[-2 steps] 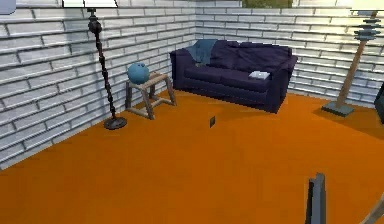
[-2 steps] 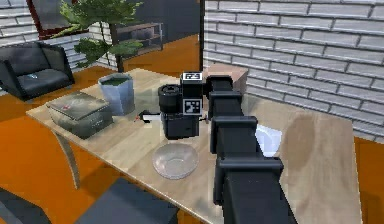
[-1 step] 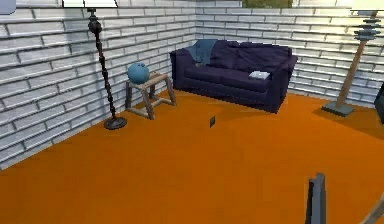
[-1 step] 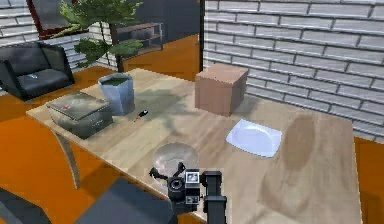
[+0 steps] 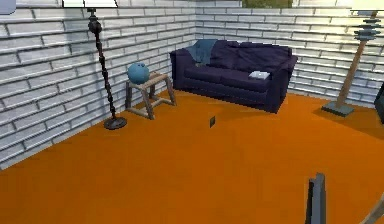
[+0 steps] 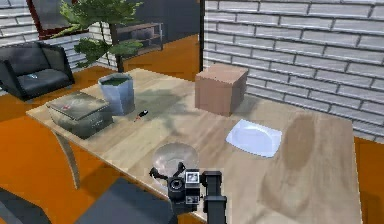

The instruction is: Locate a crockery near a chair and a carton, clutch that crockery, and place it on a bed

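gripper [image 6: 166, 179] had the clear bowl [image 6: 178, 156] on the table [image 6: 170, 118] just at its 12 o'clock, white plate [image 6: 254, 137] out at 2 o'clock near the carton [image 6: 220, 88]; couldn't tell if it held anything.

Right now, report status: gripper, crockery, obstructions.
Gripper at near edge of table; cannot tell if holding. Clear bowl on table by its fingers; white plate farther out, beside carton. Nothing seen between gripper and bowl.

arm [image 6: 215, 209] at bottom edge — pincer [image 6: 160, 174] juts left
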